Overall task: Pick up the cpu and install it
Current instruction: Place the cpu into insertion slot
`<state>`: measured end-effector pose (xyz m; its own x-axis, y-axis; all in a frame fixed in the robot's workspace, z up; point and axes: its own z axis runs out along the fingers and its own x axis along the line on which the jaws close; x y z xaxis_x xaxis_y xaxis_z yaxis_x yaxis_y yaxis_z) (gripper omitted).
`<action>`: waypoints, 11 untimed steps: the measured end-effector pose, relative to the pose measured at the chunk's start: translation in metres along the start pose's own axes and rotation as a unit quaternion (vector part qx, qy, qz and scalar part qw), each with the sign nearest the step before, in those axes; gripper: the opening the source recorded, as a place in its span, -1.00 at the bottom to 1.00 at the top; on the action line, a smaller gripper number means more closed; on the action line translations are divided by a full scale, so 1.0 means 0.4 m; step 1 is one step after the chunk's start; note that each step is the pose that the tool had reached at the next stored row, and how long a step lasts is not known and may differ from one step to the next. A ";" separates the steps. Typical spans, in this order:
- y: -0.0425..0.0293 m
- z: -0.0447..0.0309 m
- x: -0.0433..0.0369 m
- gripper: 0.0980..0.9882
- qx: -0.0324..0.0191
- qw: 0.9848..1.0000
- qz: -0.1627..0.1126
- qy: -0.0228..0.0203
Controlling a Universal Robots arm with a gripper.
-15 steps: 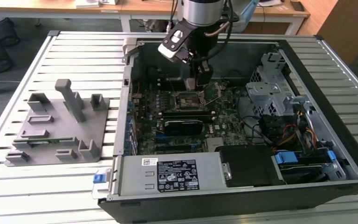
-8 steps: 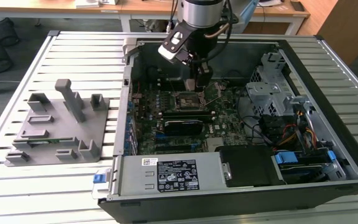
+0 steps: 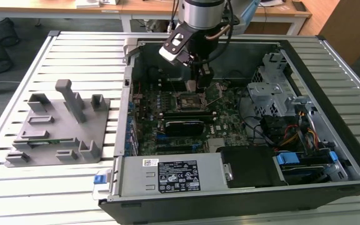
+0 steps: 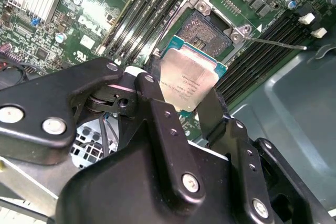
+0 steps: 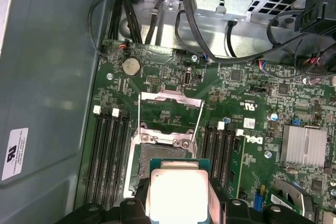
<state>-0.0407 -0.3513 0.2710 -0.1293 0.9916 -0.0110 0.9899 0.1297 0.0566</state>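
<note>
The cpu (image 4: 190, 80), a flat square chip with a silver-grey metal top, is clamped by its edges between my two black fingers (image 4: 157, 103). My gripper (image 4: 184, 98) is shut on it and holds it slightly tilted just above the open socket (image 4: 207, 30) on the green motherboard. In the first wrist view the cpu (image 5: 178, 195) hangs over the near edge of the socket (image 5: 163, 153), whose metal load plate (image 5: 170, 106) is swung back. In the exterior view my gripper (image 3: 198, 89) reaches down into the open computer case, right above the socket (image 3: 189, 100).
The computer case (image 3: 330, 51) lies open on a slatted white table. Memory slots (image 5: 110, 156) flank the socket, and a finned heatsink (image 5: 307, 142) sits nearby. A drive cage (image 3: 271, 91), cables and a power supply (image 3: 167, 176) crowd the case. A grey fixture (image 3: 61, 126) stands at the exterior view's left.
</note>
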 end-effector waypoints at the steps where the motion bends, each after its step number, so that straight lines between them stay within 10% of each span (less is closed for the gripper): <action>1: 0.000 0.001 0.000 -0.04 0.000 1.000 0.000 0.000; 11: -0.001 0.018 0.002 -0.04 0.000 1.000 0.003 0.000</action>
<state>-0.0408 -0.3505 0.2638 -0.1233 0.9923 -0.0110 0.9907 0.1237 0.0567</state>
